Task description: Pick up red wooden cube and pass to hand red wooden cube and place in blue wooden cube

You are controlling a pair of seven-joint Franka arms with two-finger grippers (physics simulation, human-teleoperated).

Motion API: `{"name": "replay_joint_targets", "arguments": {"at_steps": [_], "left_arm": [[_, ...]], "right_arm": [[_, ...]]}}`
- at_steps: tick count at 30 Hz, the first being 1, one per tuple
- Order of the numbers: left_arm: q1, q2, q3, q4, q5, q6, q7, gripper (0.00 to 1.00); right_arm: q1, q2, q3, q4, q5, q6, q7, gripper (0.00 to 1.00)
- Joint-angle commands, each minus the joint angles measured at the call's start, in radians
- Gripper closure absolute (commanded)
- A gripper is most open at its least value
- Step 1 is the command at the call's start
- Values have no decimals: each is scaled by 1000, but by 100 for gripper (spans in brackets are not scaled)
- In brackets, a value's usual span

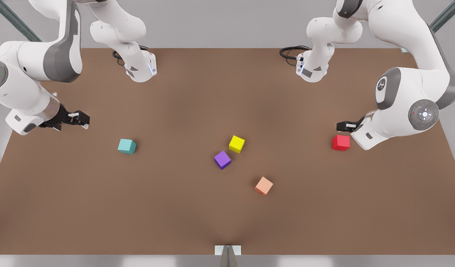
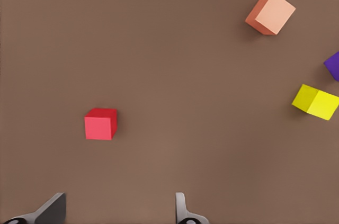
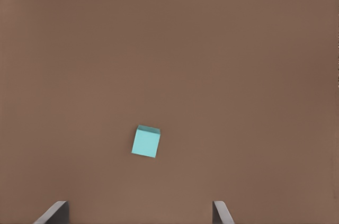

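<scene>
The left gripper, fingers spread and empty, is held just above the red wooden cube, which lies on the table at the front view's right. The right gripper, likewise spread, is held near the blue wooden cube at the front view's left. A yellow cube, purple cube and peach cube are seen between them.

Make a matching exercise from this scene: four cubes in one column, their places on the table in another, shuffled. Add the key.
Things:
1. red wooden cube
2. blue wooden cube
3. purple cube
4. peach cube

Places:
A. touching or nearly touching the yellow cube at a corner
B. nearest the front view's bottom edge
C. just below the left gripper, at the front view's right
D. alone at the front view's left, nearest the right gripper

Pairs: 1-C, 2-D, 3-A, 4-B
</scene>
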Motion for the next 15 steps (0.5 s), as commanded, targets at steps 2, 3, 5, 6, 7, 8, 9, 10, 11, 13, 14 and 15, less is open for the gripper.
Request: {"name": "replay_joint_targets", "arguments": {"at_steps": [2,3,5,6,7,8,9,10,11,13,14,15], "left_arm": [[-1,-2,9,-43,0,65,46,0],[1,0,60,-156,-4,223,52,0],[2,9,141,-382,-4,568,195,0],[8,9,155,-494,-5,723,213,0],[10,9,157,-547,-5,786,215,0],[16,9,158,-595,-4,816,218,0],[22,16,173,-644,-4,880,218,0],[24,20,176,-690,-4,943,218,0],[25,26,176,-698,-5,949,218,0],[34,30,176,-724,-7,972,218,0],[34,30,176,-752,-7,1000,220,0],[36,29,176,-791,-7,1044,244,0]], "right_arm": [[5,1,-1,2,0,45,-53,0],[3,1,-1,2,2,45,-50,0],[3,1,-1,2,2,45,-52,0],[3,1,-1,2,2,45,-52,0],[3,1,-1,0,2,45,-53,0],[3,1,-1,-2,2,45,-53,0],[3,1,-1,-2,2,45,-53,0],[3,1,-1,-3,2,45,-56,0],[3,1,-1,-3,2,45,-56,0],[3,1,-1,-3,2,45,-58,0],[3,1,-1,-3,3,45,-60,0],[3,1,-1,-5,3,45,-63,0]]}}
